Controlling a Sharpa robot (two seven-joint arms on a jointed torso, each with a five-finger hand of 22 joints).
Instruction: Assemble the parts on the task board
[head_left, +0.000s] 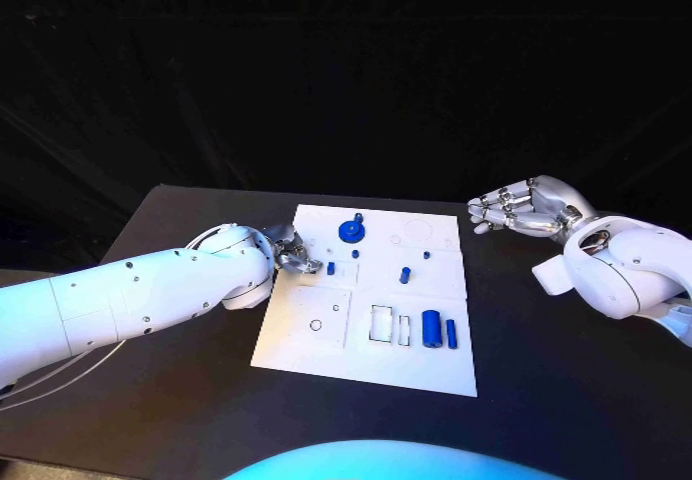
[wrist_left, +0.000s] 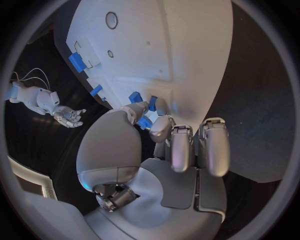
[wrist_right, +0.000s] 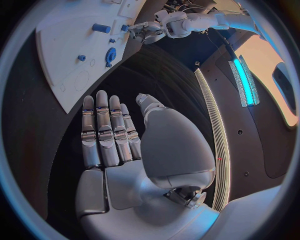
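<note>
My left hand (head_left: 289, 252) pinches a small blue part (wrist_left: 144, 122) at the task board's (head_left: 433, 370) left edge for seating, while my right hand (head_left: 522, 210) waits open-fingered off the far right.

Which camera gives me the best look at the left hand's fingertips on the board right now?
The left wrist view: the left hand has its fingertips at small blue parts on the task board, seen close. In the head view the left hand is small and partly behind its arm. The right wrist view shows it tiny and far off.
</note>
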